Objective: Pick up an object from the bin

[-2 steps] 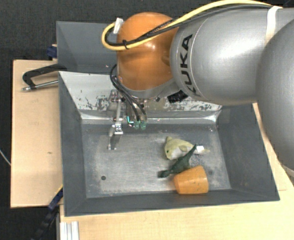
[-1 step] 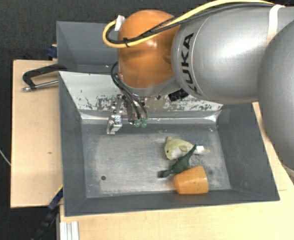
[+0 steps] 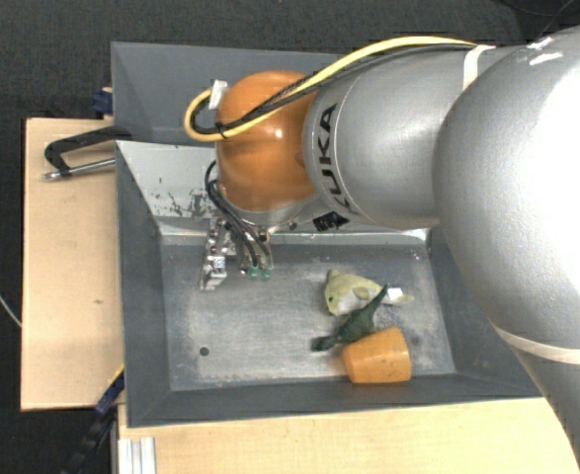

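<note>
- Down at the near edge of the bin (image 3: 141, 363), right-hand corner: an orange tapered block (image 3: 378, 355) lies on its side on the floor, close to the near wall.
- Just behind it and touching it, a slender dark green piece (image 3: 352, 326) stretches on a slant; what it is exactly, too small to tell.
- Next back, a pale yellow-green lump (image 3: 347, 289) sits against the upper end of the green piece, with a small white bit (image 3: 395, 294) at its right side. That's the whole cluster: three or four items bunched together.
- Across bare grey floor now, to the far left: the gripper (image 3: 232, 260) hangs low near the back wall, well apart from that cluster, with nothing under it but metal.
- Open or clenched? Cannot tell from this angle, and no item shows in its grasp.
- Above it, the wrist's orange cover (image 3: 260, 146) with a yellow cable (image 3: 369, 57) looping over, then the big silver arm (image 3: 448, 136) coming in from the right.
- Score so far, by my reading: nothing picked. Everything lies on the floor; the approach to one item, the closing and the lift are all left to do.
</note>
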### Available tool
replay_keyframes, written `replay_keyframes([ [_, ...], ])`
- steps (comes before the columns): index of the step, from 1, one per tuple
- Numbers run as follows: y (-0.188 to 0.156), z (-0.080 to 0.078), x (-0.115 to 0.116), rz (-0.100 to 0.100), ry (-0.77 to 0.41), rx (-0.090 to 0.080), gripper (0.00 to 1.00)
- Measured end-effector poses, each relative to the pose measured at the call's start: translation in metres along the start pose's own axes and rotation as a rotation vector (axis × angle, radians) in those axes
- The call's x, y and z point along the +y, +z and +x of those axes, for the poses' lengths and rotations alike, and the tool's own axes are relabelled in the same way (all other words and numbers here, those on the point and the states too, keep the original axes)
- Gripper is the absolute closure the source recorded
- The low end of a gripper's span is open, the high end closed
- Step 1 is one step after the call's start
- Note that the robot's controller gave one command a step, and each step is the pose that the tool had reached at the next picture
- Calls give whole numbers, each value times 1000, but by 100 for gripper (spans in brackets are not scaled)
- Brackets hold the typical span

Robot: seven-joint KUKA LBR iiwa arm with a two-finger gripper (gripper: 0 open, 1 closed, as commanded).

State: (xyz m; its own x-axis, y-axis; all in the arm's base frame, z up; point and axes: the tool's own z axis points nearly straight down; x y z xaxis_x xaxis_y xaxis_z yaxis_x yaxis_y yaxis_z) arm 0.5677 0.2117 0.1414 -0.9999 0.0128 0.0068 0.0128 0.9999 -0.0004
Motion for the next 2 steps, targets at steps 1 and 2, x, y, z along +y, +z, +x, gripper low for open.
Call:
replay_keyframes([
  [1,-5,-2,0,-2,1,-8,0],
  [2,-56,52,-105,2,-206,-8,0],
])
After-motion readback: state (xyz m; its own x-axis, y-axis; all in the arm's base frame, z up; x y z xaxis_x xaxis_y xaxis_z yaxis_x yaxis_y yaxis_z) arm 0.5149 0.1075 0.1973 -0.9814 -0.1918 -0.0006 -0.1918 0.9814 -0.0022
